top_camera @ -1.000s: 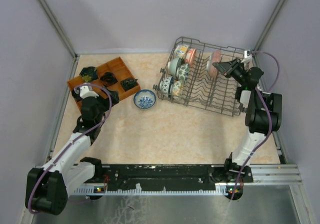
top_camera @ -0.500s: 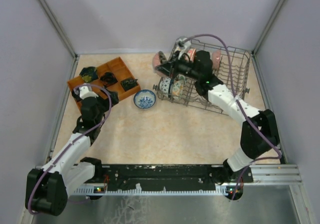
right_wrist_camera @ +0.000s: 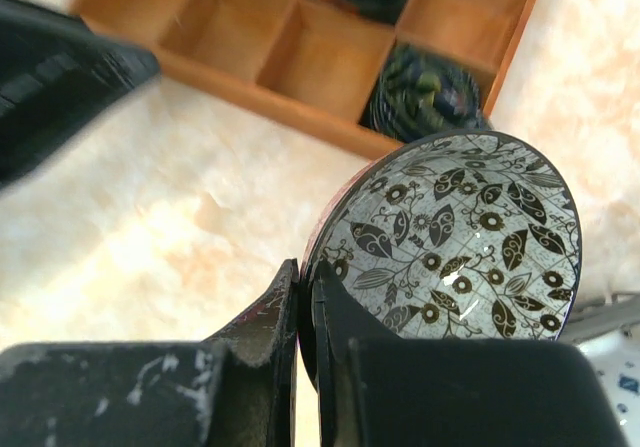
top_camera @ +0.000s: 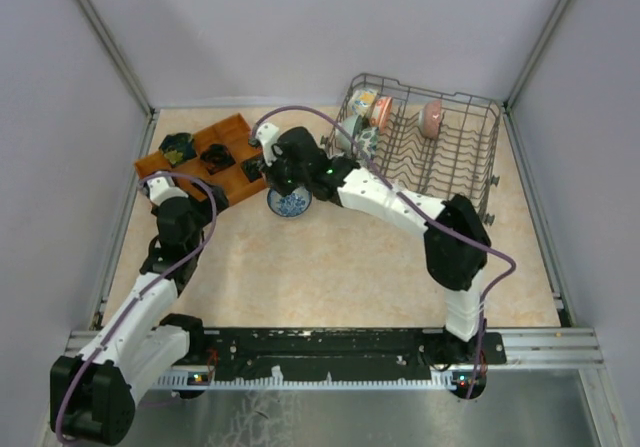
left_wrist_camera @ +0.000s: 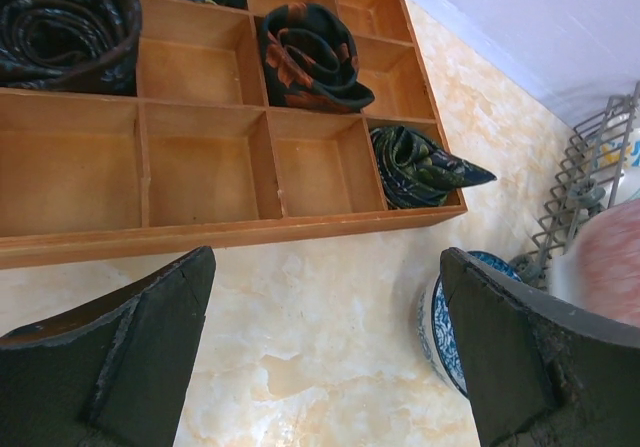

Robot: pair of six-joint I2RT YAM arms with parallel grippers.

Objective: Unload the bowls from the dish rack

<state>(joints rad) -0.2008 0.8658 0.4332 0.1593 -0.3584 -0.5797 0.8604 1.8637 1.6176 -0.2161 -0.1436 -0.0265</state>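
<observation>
Pinching with the right fingers the rim of a leaf-patterned bowl, one finger inside and one outside, closed tight on the thin wall. Holding it out of the dish rack, over the desk toward the far edge, dark leaves on pale grey facing the wrist camera and a pinkish outside showing behind.

Hanging just above a blue-white bowl sitting upright on the desk, between the rack and the wooden tray. Crowding that spot from the left: the tray's near right corner, with rolled cloths filling several compartments, one roll lying in the corner compartment just beside the blue-white bowl.

Spreading the left fingers wide with nothing between them, hovering over bare desk just off the tray's near side, close to both bowls.

Reaching with the right arm across the rack's left end and covering that part from above. Leaving in view five more bowls standing on edge among the tines along the rack's far side, at the desk's far right corner.
</observation>
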